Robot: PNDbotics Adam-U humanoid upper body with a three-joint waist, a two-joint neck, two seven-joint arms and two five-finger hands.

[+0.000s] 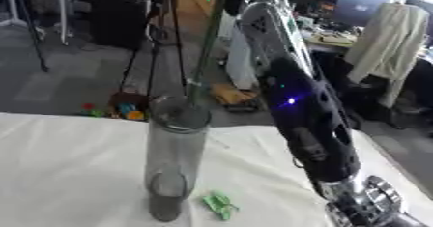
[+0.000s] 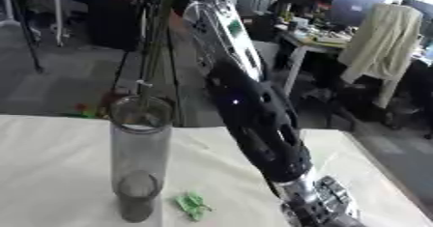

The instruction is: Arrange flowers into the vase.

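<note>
lower the thin green flower stem (image 1: pixel 206 52) straight down into the tall clear glass vase (image 1: pixel 175 158); your right arm's hand is out of view, so i cannot tell its fingers' state.

The robot's arm (image 1: pixel 309 110) came in from the near right. Its middle part was a glossy black shell pierced with rounded openings, and a small blue-white light (image 1: pixel 292 101) glowed on its surface. Beyond the black shell, the farther segment was silver-grey, with a dark cut-out and a small green marking (image 2: pixel 236 26). At the near end sat a silver metal joint (image 1: pixel 368 202), ribbed in rings, with dark gaps between them. A thin dark cable ran beside the shell's lower edge
</note>
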